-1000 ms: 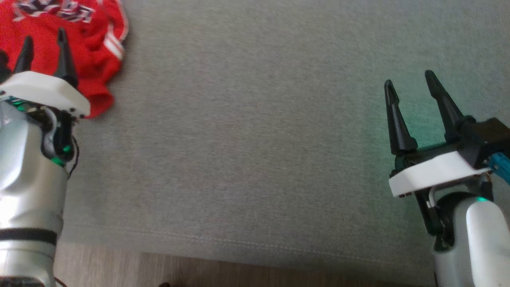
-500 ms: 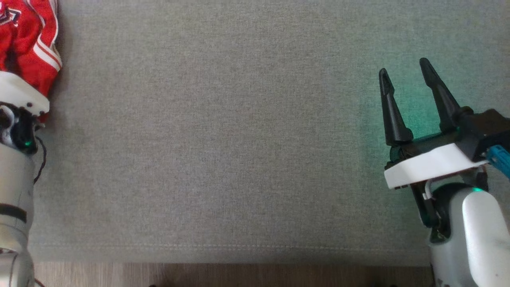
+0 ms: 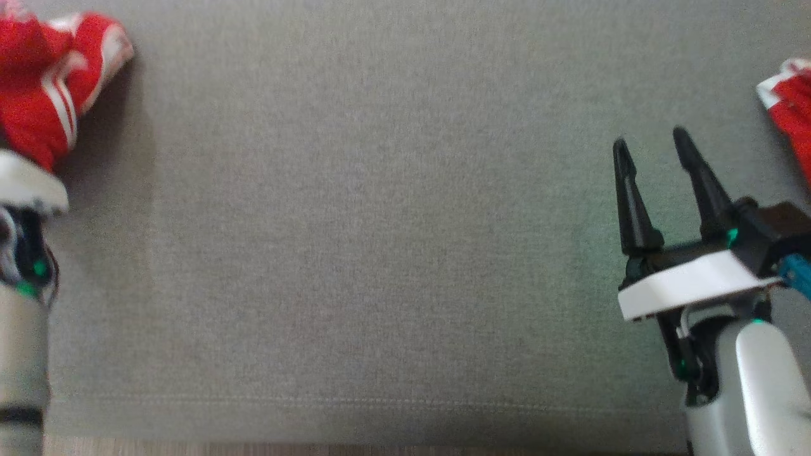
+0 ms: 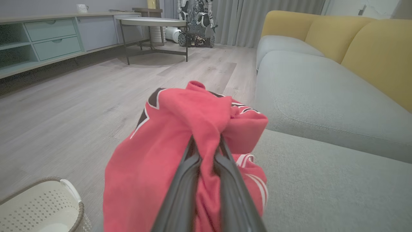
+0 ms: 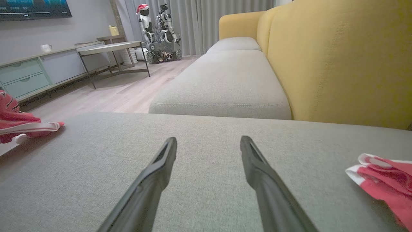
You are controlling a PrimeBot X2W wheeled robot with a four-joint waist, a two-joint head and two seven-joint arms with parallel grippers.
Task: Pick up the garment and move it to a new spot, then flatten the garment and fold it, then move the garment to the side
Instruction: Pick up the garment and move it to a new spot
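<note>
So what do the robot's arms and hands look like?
The left gripper and right gripper each have two long, black, pointed fingers on a flat white plate. The forearms are smooth silvery grey with little green lights. The left forearm wears a black band; a blue part sticks out by the right plate.

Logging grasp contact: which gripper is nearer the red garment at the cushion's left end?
Left. The left gripper is shut on the red garment; the right gripper stands open far across the grey cushion.

red cloth (image 3: 795,114) on grey sofa cushion (image 3: 380,221)
</note>
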